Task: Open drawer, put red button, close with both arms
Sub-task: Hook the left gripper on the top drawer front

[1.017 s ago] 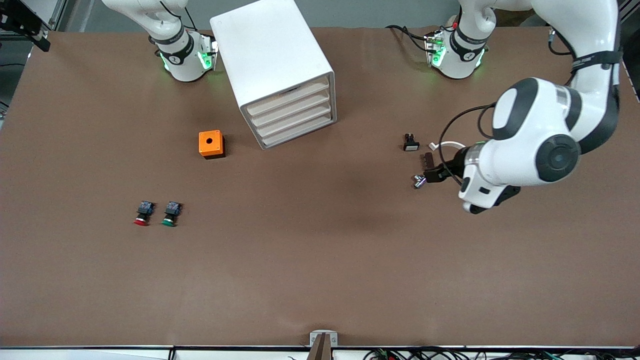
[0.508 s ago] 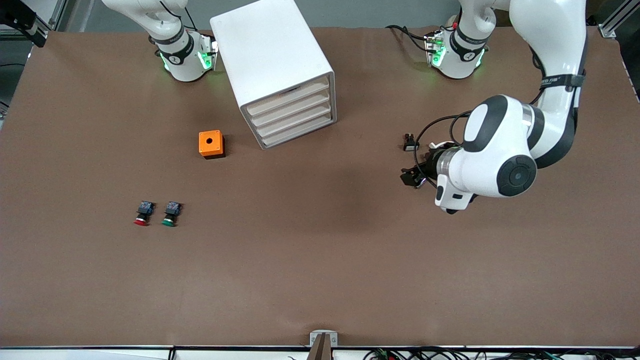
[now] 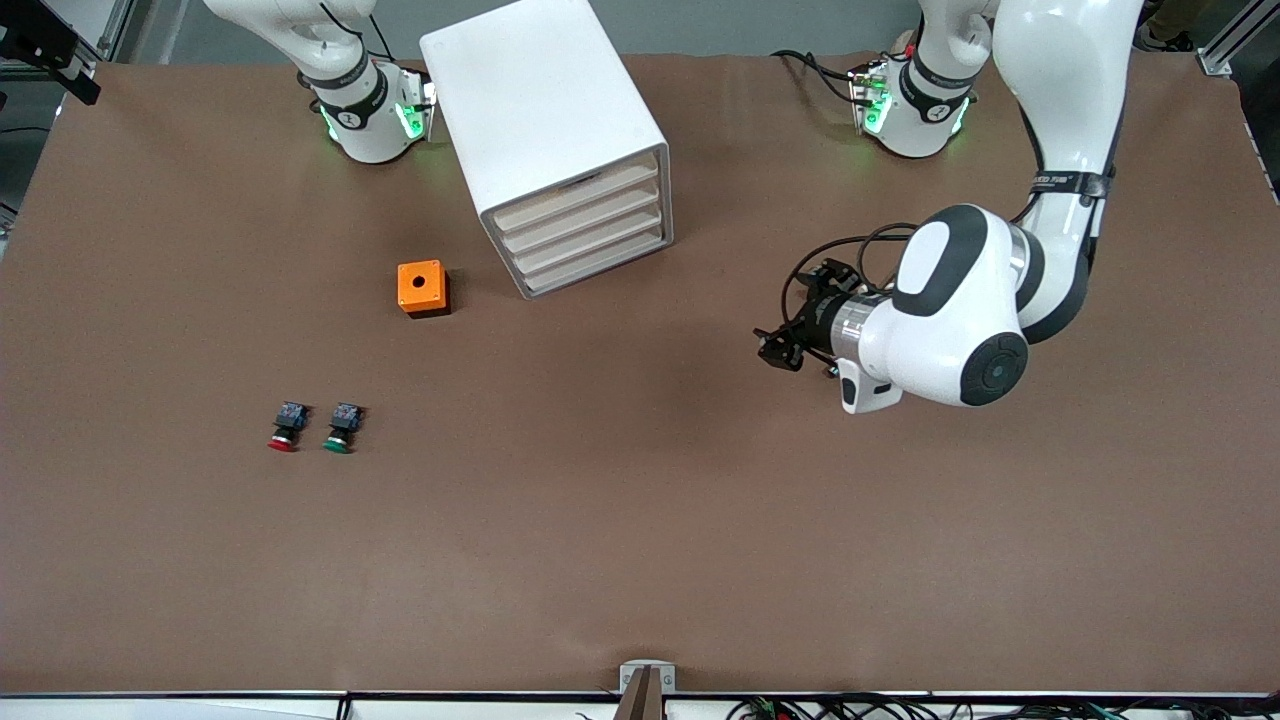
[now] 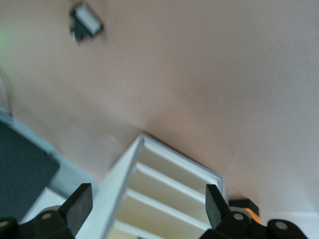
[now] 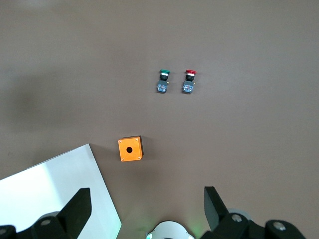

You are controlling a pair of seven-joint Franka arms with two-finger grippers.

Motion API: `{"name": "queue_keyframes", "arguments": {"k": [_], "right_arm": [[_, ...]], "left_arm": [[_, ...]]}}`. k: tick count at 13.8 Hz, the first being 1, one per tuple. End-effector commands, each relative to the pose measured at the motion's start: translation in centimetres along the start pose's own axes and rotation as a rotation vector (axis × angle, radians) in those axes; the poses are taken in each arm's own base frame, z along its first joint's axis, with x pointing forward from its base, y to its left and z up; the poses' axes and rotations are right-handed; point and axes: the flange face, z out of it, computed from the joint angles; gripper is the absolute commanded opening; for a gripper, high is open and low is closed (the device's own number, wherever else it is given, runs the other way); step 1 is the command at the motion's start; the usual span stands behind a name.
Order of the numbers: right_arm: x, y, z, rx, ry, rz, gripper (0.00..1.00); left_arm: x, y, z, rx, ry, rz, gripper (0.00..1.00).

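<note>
With all drawers (image 3: 583,228) shut and the red button (image 3: 284,428) parked beside the green one, the wide-open left tool (image 3: 781,344) is best lined up squarely on one drawer front, while the right tool (image 5: 144,209), also wide, waits high up to the left of the cabinet.

We see a brown table (image 3: 640,560) carrying a white drawer cabinet (image 3: 555,140). Taking that cabinet as our landmark, an orange box (image 3: 422,288) sits just beside it, nearer the camera. The red button (image 3: 285,427) and green button (image 3: 341,428) lie side by side, nearer still. A small black part (image 4: 85,21) lies toward the left arm's end.
</note>
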Motion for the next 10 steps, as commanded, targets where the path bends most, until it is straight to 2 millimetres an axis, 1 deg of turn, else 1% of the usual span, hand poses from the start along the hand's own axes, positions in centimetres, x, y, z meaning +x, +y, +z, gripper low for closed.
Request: {"name": "queue_keyframes", "arguments": {"k": [1, 3, 4, 5, 6, 7, 8, 9, 10], "right_arm": [[2.3, 1.3, 2.4, 0.005, -0.050, 0.025, 1.00], [4.9, 2.0, 6.4, -0.021, -0.140, 0.037, 1.00], [6.0, 2.2, 8.0, -0.038, -0.171, 0.031, 1.00], [6.5, 1.5, 8.4, -0.054, -0.175, -0.010, 1.00], [6.5, 0.9, 8.3, -0.053, -0.174, -0.042, 1.00], [6.6, -0.2, 8.3, -0.045, -0.172, -0.070, 1.00], [6.6, -1.8, 8.7, -0.049, -0.185, -0.102, 1.00], [6.5, -2.8, 9.2, -0.058, -0.197, -0.113, 1.00], [6.9, -2.7, 9.4, -0.059, -0.185, -0.109, 1.00]], "left_arm": [[-1.5, 0.9, 1.7, 0.046, -0.098, -0.157, 1.00], [-1.9, 1.8, 3.5, 0.075, -0.186, -0.237, 1.00], [-1.6, 2.3, 4.3, 0.089, -0.224, -0.282, 1.00], [-1.8, 2.7, 5.3, 0.111, -0.244, -0.341, 1.00], [-2.8, 2.8, 6.4, 0.131, -0.240, -0.367, 1.00], [-3.0, 3.1, 7.6, 0.153, -0.234, -0.397, 1.00], [-2.4, 3.5, 8.6, 0.174, -0.241, -0.450, 1.00], [-1.4, 4.0, 10.0, 0.202, -0.252, -0.513, 1.00], [-0.9, 4.3, 11.5, 0.230, -0.252, -0.565, 1.00]]}}
